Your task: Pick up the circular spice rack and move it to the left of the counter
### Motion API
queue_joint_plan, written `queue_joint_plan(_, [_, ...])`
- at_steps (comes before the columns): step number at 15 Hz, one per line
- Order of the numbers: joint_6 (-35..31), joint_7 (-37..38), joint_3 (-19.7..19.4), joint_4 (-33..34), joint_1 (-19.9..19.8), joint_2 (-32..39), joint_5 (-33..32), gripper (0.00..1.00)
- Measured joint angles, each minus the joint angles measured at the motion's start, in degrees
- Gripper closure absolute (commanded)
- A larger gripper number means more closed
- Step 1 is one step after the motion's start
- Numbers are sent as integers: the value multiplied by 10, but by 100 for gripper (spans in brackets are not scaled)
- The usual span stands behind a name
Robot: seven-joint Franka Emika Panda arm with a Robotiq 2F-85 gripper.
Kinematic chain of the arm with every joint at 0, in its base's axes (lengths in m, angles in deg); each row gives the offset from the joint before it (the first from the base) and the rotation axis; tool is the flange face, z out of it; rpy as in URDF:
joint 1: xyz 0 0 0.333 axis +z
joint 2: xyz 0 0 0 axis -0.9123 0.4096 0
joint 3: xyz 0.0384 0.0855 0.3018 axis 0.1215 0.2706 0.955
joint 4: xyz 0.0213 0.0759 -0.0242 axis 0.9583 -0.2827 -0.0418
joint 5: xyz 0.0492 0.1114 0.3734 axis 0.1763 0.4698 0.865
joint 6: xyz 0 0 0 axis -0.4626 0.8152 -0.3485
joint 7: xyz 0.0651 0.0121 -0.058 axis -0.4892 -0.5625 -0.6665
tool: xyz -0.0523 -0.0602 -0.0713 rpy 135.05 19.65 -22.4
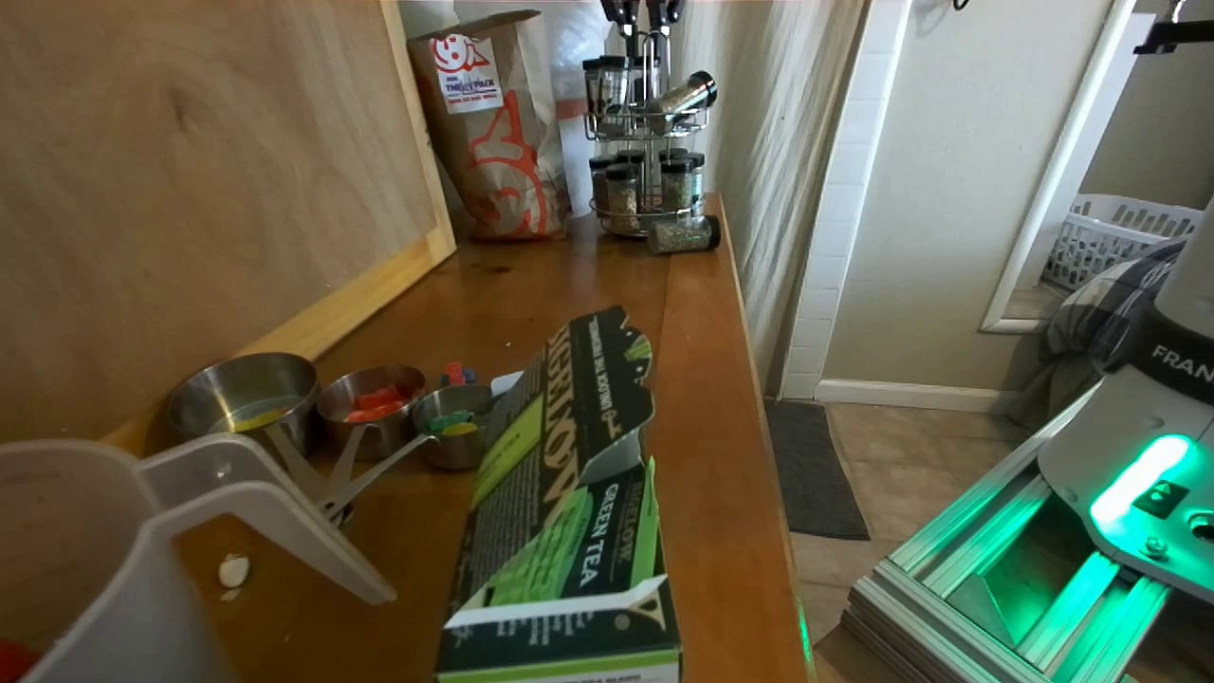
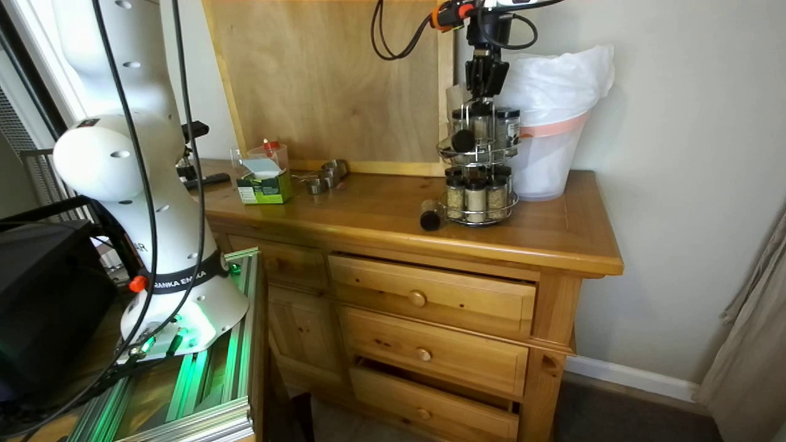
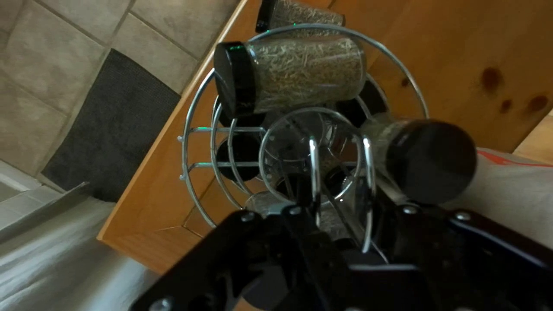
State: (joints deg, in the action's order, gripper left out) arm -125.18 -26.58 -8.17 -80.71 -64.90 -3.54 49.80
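Pale wood panel [image 2: 331,80] and grey-white wall [image 2: 681,141] back a varnished table [image 2: 374,202], with the Franka arm [image 2: 175,227] standing at the left. Along the table's left part sit a Bigelow green tea box [image 2: 265,189] and, near it on the right, metal measuring cups [image 2: 326,177]; past them runs an open stretch, likely the best room for the move. A spice jar [image 2: 430,216] lies on its side where that stretch ends, near the front edge [image 2: 393,239], and could roll off if nudged. Just right of it stands the two-tier wire spice rack [image 2: 479,164], upright, toward the table's right end. Above it is the hand [image 2: 483,92], fingers closing, with the rack's wire handle [image 3: 314,172] between them in the wrist view; whether they touch it, I cannot tell. Loaded with what look like glass jars [image 2: 476,199], the rack should be stiff but fairly heavy, its thin metal slippery; the central handle is the place to grip, lifting level, because a tilted jar [image 1: 681,100] on the upper tier seems likely to slide out first. A lined white bin [image 2: 543,162] stands close behind and right, so swing room there looks scant.
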Motion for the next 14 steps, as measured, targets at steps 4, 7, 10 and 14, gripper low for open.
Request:
queue_joint_plan(4, [5,1,-2,0,0,8,0,98])
queue_joint_plan(7, [12,1,-1,0,0,9,0,100])
queue_joint_plan(10, [12,1,-1,0,1,9,0,100])
queue_joint_plan(14, [12,0,2,-5,3,5,0,100])
